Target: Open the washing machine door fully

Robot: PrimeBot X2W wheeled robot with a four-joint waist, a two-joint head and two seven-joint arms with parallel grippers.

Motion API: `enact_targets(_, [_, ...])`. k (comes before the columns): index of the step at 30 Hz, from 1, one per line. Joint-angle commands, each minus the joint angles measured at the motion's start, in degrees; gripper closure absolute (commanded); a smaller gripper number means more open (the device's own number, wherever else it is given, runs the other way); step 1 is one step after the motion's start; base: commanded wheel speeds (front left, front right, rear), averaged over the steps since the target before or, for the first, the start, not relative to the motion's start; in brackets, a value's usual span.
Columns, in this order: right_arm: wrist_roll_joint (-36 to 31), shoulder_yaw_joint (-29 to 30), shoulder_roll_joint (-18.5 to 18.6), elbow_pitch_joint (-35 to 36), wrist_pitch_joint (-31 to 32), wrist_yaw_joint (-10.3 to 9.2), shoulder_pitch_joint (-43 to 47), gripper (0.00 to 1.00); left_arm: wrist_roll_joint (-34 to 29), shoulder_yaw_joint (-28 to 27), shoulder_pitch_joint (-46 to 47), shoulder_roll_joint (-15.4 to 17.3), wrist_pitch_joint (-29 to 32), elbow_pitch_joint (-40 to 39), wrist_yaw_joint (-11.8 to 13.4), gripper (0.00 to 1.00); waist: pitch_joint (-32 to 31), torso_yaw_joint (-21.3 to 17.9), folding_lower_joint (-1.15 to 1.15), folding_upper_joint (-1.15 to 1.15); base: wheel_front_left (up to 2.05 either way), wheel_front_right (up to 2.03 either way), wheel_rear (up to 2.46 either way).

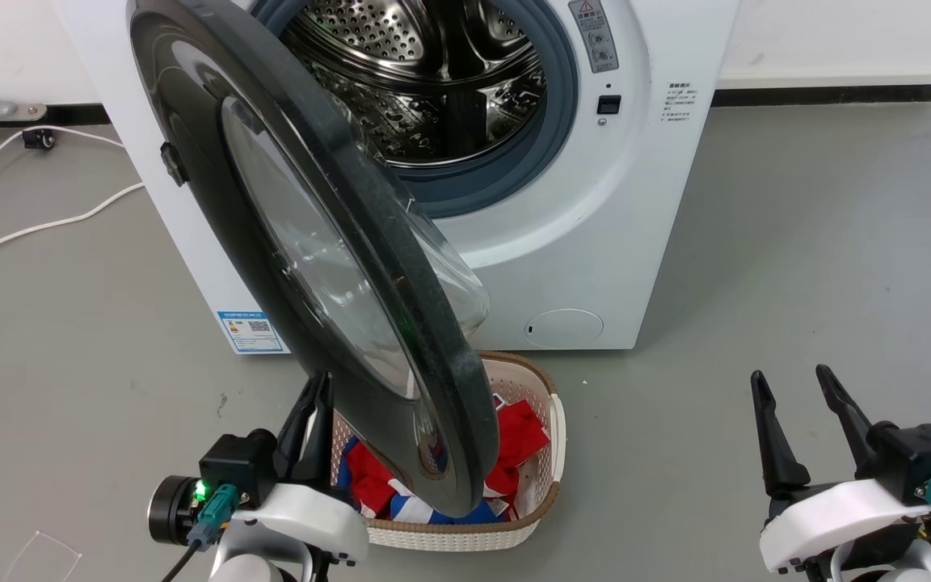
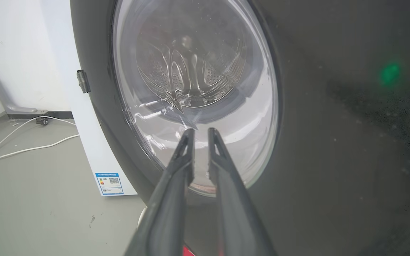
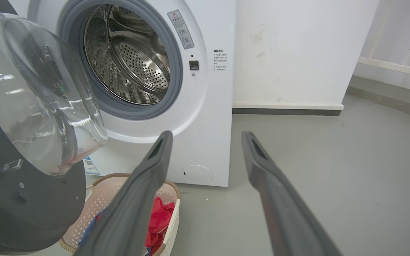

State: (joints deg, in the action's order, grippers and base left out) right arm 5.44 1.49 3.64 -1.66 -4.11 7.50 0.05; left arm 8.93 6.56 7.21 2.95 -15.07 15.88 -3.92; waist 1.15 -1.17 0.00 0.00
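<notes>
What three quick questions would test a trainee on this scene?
1. What sits on the floor under the door's lower edge? A: basket; B: bucket; C: stool.
2. True or false: the door is shut.
3. Fill in: the right gripper is ____, holding nothing.
Key: 1 A; 2 false; 3 open.
</notes>
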Motion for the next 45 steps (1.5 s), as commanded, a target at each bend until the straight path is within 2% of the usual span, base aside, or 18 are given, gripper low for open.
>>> enact_targets(1, [-0.38, 0.1, -0.17, 0.3, -0.41, -0.01, -0.54, 0.0, 0.21, -0.05, -0.09, -0.06, -0.14, 0.05, -0.15, 1.0, 0.06, 0.05, 0.0, 0.0, 0.0, 0.0, 0.0])
enact_targets(8, [-0.06, 0.37, -0.36, 0.15, -0.29, -0.01, -0.58, 0.0, 1.33, -0.65, 0.68, 0.15, -0.14, -0.45, -0.31, 1.0, -0.05, 0.37, 0.0, 0.0, 0.0, 0.0, 0.0])
enact_targets(14, [-0.26, 0.58, -0.48, 0.18, -0.24, -0.01, -0.51, 0.0, 1.97, -2.33, 2.05, 0.78, -0.1, -4.21, 1.43, 1.0, -0.04, 0.53, 0.0, 0.0, 0.0, 0.0, 0.0])
enact_targets(21, [-0.65, 0.67, -0.61, 0.34, -0.38, -0.01, -0.27, 0.0, 1.89, -3.91, 3.47, 0.78, -0.11, -15.75, 4.04, 1.0, -0.33, 0.54, 0.0, 0.0, 0.0, 0.0, 0.0])
enact_targets(25, [-0.63, 0.68, -0.65, 0.49, -0.34, -0.01, 0.04, 0.0, 1.76, -2.95, 3.74, 0.56, -0.12, -23.77, 4.57, 1.0, -0.51, 0.61, 0.0, 0.0, 0.0, 0.0, 0.0])
enact_targets(30, [-0.67, 0.55, -0.7, 0.56, -0.12, -0.01, 0.38, 0.0, 1.56, 0.95, 4.5, 0.37, 0.44, -32.54, 3.87, 1.0, -0.95, 0.65, 0.0, 0.0, 0.0, 0.0, 0.0])
enact_targets(35, [-0.68, 0.44, -0.74, 0.59, 0.1, -0.01, 0.66, 0.0, 1.73, 7.06, 4.74, 0.21, 3.05, -37.84, 2.38, 1.0, -1.4, 0.6, 0.0, 0.0, 0.0, 0.0, 0.0])
enact_targets(41, [-0.71, 0.57, -0.77, 0.82, 0.48, -0.01, 0.95, 0.0, 2.95, 15.57, 4.75, 0.08, 7.68, -40.78, 0.79, 1.0, -1.46, 0.55, 0.0, 0.0, 0.0, 0.0, 0.0])
enact_targets(45, [-0.83, 0.67, -0.78, 1.01, 0.68, -0.01, 1.13, 0.0, 4.91, 22.4, 2.6, 0.04, 12.75, -39.62, -0.6, 1.0, -1.37, 0.48, 0.0, 0.0, 0.0, 0.0, 0.0])
